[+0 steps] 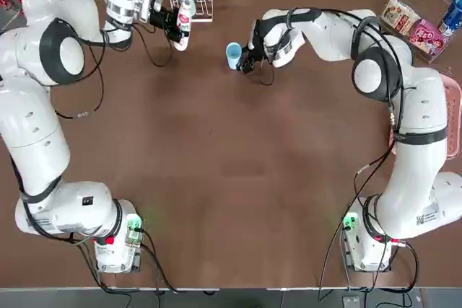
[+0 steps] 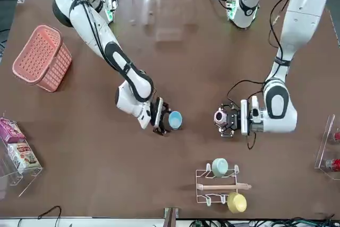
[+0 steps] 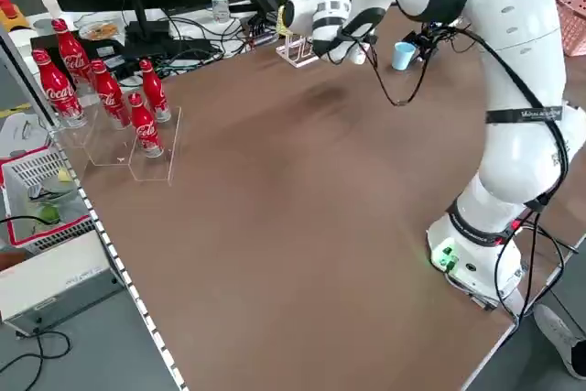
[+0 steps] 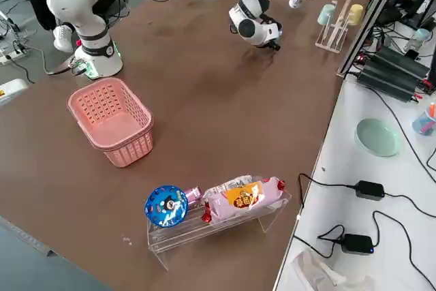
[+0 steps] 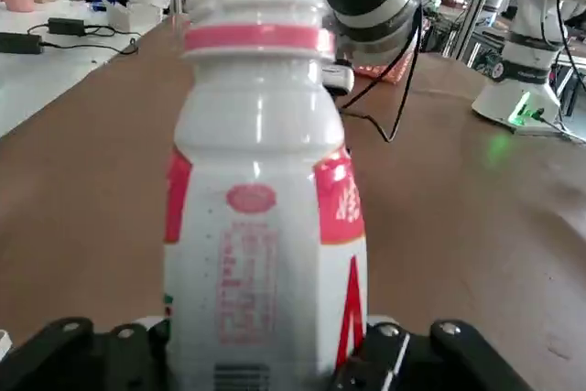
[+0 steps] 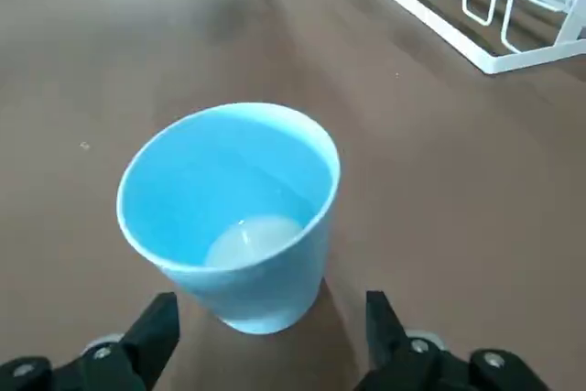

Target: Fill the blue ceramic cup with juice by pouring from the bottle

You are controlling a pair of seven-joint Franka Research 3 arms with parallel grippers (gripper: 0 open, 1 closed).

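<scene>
My left gripper (image 5: 265, 359) is shut on the white bottle (image 5: 265, 199) low on its body and holds it roughly upright. In the top view this bottle (image 1: 185, 19) is at the far left of the table, just in front of the cup rack. The blue ceramic cup (image 1: 233, 53) stands upright on the table to the right of the bottle, with a pale round patch at its bottom. My right gripper (image 6: 272, 341) is open, its fingers (image 6: 156, 331) on either side of the cup's (image 6: 233, 208) base with a small gap on each side.
A white wire rack (image 2: 220, 187) holds a mint-green cup (image 2: 219, 167) and a yellow cup (image 2: 237, 202) at the far edge. A pink basket (image 2: 42, 57) sits on the robot's right side. Red cola bottles (image 3: 110, 89) and snack packs (image 4: 235, 199) stand in clear holders at the table's sides.
</scene>
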